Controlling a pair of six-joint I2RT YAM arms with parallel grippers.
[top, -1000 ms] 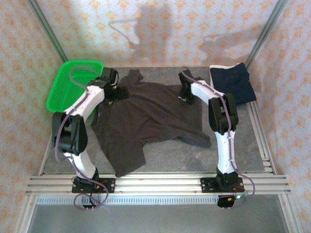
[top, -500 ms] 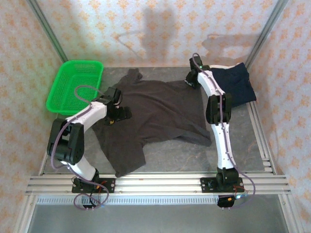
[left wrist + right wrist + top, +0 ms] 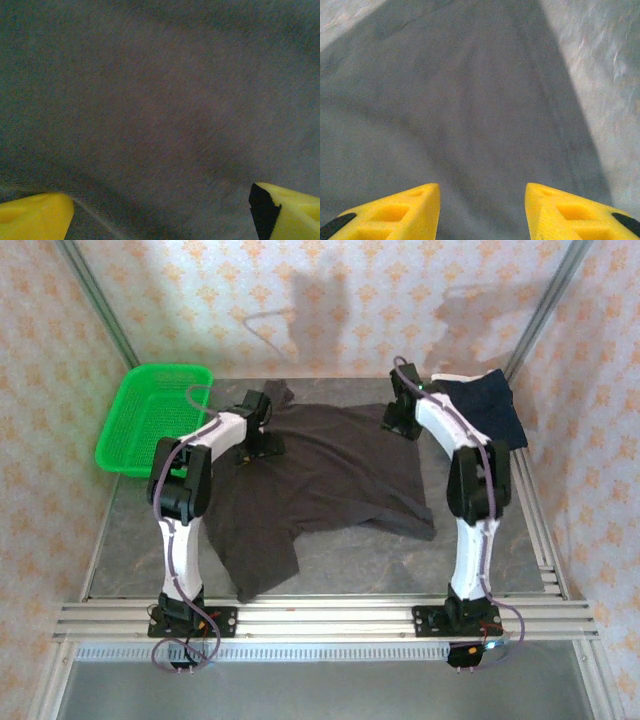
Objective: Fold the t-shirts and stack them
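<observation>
Left gripper [image 3: 160, 200], fingers spread wide, has come down at the far-left shoulder of the dark charcoal t-shirt [image 3: 320, 475]. Right gripper [image 3: 481, 187], parted and empty, hovers at its far-right corner. With the shirt lying unfolded mid-table, both look poised to pinch its far edge.

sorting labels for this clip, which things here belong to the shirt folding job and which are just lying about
Part of the job:
- dark charcoal t-shirt, spread out on the table
- navy t-shirt, folded at the far right
- thin white edge along the navy one, possibly another shirt

Just lying about:
- green mesh basket, far left corner
</observation>
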